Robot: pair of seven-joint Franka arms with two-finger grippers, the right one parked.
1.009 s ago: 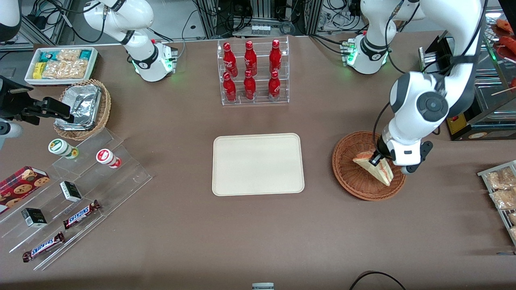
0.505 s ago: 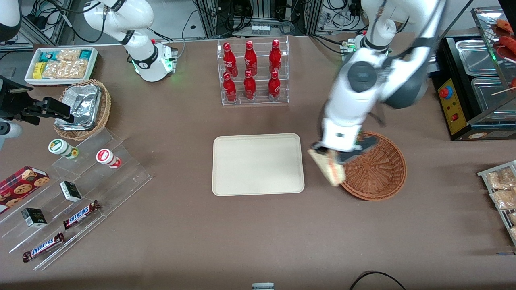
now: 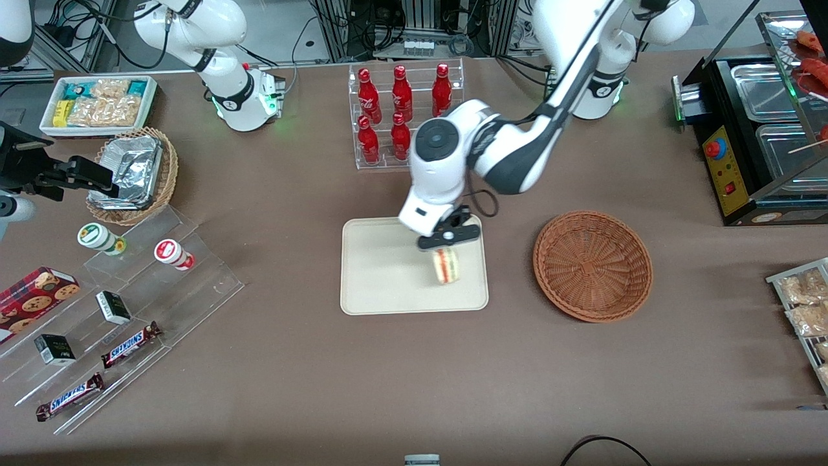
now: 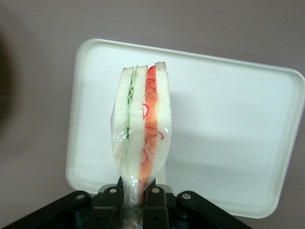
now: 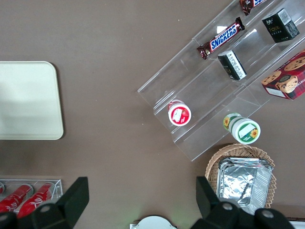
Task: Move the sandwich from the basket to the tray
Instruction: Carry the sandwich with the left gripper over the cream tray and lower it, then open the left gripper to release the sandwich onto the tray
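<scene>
The sandwich (image 3: 446,265) hangs pinched at one end in the closed claw (image 4: 138,200), its long axis pointing down at the tray (image 3: 381,278) directly below. The basket (image 3: 592,265), toward the working arm's end of the bench (image 3: 414,375), sits empty. Nothing blocks the descent.
</scene>
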